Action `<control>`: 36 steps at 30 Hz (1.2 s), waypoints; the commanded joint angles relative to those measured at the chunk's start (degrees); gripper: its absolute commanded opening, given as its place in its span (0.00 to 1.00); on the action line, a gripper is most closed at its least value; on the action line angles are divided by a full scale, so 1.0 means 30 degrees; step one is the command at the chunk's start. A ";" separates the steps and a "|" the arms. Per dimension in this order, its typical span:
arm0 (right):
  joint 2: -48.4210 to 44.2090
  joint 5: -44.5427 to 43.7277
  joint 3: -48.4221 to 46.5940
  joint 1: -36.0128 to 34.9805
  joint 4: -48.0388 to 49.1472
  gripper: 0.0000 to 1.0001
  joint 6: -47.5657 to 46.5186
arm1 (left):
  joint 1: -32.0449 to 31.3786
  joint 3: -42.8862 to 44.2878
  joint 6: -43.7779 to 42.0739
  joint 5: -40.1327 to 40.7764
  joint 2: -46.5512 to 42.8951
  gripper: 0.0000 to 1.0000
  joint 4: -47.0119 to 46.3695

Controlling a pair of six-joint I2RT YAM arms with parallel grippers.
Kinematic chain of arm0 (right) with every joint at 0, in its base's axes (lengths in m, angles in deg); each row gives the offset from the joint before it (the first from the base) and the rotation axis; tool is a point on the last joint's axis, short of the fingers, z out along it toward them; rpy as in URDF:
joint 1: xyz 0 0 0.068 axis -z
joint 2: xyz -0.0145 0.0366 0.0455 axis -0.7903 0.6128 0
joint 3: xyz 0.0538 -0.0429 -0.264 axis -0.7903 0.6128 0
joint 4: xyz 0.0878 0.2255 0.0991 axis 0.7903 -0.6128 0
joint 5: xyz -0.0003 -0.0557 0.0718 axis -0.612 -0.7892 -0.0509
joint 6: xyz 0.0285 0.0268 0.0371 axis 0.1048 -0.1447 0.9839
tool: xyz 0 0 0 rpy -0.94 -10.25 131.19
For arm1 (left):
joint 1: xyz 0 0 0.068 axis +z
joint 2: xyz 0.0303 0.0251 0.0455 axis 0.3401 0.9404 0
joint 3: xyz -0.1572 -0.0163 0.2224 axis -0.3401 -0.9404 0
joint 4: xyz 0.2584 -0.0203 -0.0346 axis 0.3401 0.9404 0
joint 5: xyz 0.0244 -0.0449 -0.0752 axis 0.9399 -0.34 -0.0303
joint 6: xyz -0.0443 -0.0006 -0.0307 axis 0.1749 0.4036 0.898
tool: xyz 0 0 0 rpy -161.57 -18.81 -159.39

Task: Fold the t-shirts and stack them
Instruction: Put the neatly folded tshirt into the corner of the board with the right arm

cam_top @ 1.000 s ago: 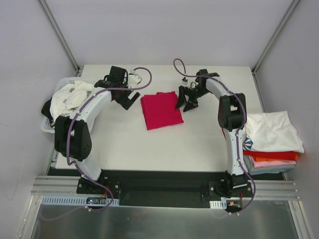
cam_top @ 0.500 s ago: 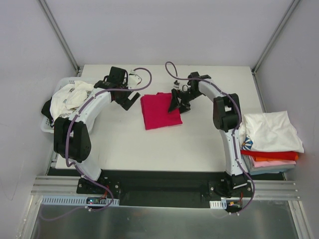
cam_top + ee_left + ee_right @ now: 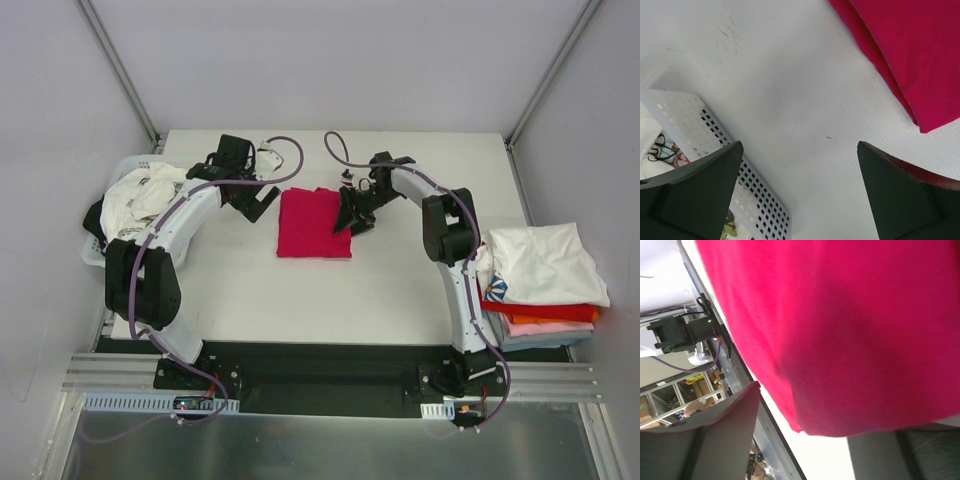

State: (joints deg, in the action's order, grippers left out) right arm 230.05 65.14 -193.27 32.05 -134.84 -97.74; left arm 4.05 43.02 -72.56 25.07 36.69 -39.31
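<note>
A folded crimson-magenta t-shirt (image 3: 312, 225) lies flat in the middle of the table. My right gripper (image 3: 348, 218) sits low at its right edge. In the right wrist view the crimson cloth (image 3: 840, 330) fills the frame, and its corner hangs between the two spread fingers of the right gripper (image 3: 825, 440). My left gripper (image 3: 258, 205) hovers open left of the shirt, nothing between its fingers (image 3: 695, 195). The shirt's edge (image 3: 910, 60) shows at the upper right of the left wrist view. Folded t-shirts (image 3: 545, 265), white on top of red, orange and pink, are stacked at the right edge.
A white plastic basket (image 3: 93, 255) at the table's left edge holds crumpled white printed shirts (image 3: 140, 195). Its perforated wall (image 3: 715, 140) shows in the left wrist view. Grey enclosure walls surround the table.
My right gripper has moved left onto the shirt's right edge and its jaws have narrowed. The shirt has shifted left and turned squarer. The left arm has stayed put.
</note>
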 commanded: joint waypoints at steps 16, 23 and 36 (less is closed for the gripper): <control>-0.0312 -0.1225 0.1284 -0.0984 0.0719 0.06 -0.0227 | -0.0229 -0.0355 0.0011 0.0236 -0.1302 0.99 0.0175; -0.1249 -0.1516 0.1605 -0.0955 0.0806 0.00 -0.0607 | -0.0229 -0.0326 0.0039 0.0236 -0.1273 0.99 0.0204; -0.5669 -0.5616 0.4006 -0.0984 0.1744 0.01 -0.1224 | -0.0259 -0.0560 0.0421 0.0061 -0.0542 0.99 0.0175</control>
State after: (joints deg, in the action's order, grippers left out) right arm 221.48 54.00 -182.37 29.31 -130.82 -99.25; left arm 4.05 42.08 -72.43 25.09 35.46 -39.29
